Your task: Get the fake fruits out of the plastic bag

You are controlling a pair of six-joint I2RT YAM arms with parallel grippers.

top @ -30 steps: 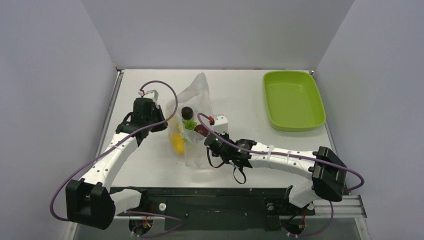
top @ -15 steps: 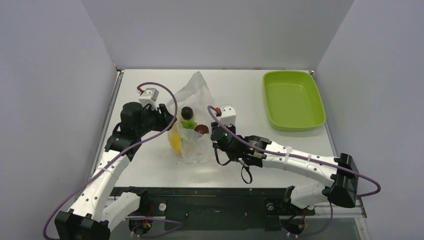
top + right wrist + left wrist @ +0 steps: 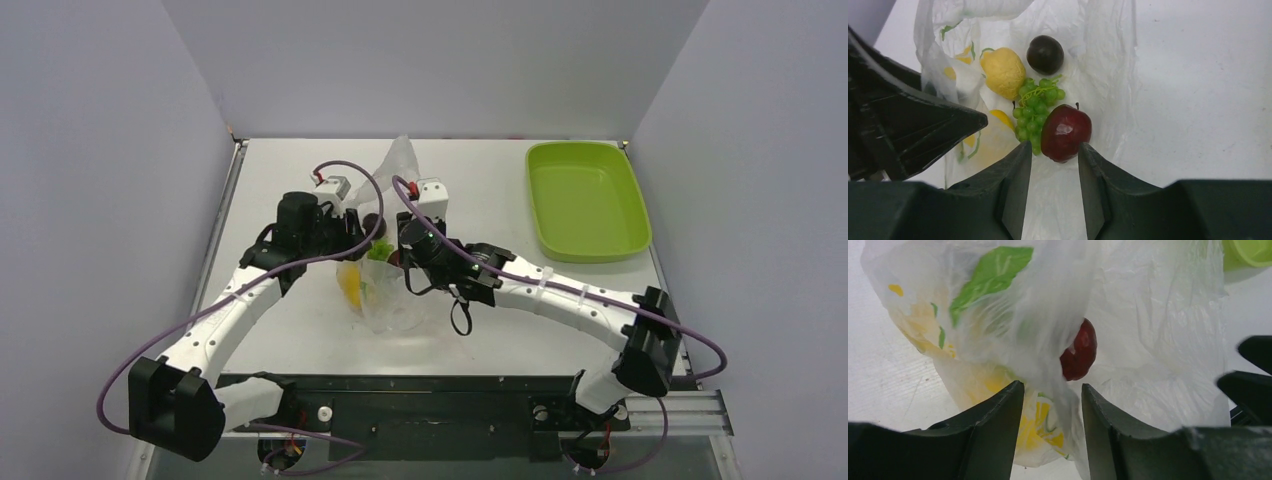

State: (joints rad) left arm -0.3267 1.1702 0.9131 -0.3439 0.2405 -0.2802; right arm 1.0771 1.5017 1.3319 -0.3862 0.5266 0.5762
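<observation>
The plastic bag [image 3: 395,300] lies mid-table with its far end standing up. In the right wrist view a dark red apple [image 3: 1066,131], green grapes [image 3: 1033,112], a yellow lemon [image 3: 1003,72], a dark plum [image 3: 1045,54] and another yellow fruit [image 3: 1000,120] lie in the bag [image 3: 1108,60]. My right gripper [image 3: 1054,147] is open, its tips just short of the apple; from above it [image 3: 405,262] hovers over the bag. My left gripper [image 3: 1052,387] is open at the bag's left side [image 3: 350,228], with a loose fold of bag film [image 3: 1063,390] between its fingers. The apple [image 3: 1079,350] shows through the film.
A lime-green tray [image 3: 588,200] stands at the far right of the table [image 3: 500,180]; its corner shows in the left wrist view [image 3: 1248,252]. The two grippers are close together over the bag. The left gripper's dark body [image 3: 908,125] fills the left of the right wrist view.
Both grippers have moved away from the bases and towards each other. The left one came right to the bag's upper left; the right one swung farther away and slightly left over the fruits.
</observation>
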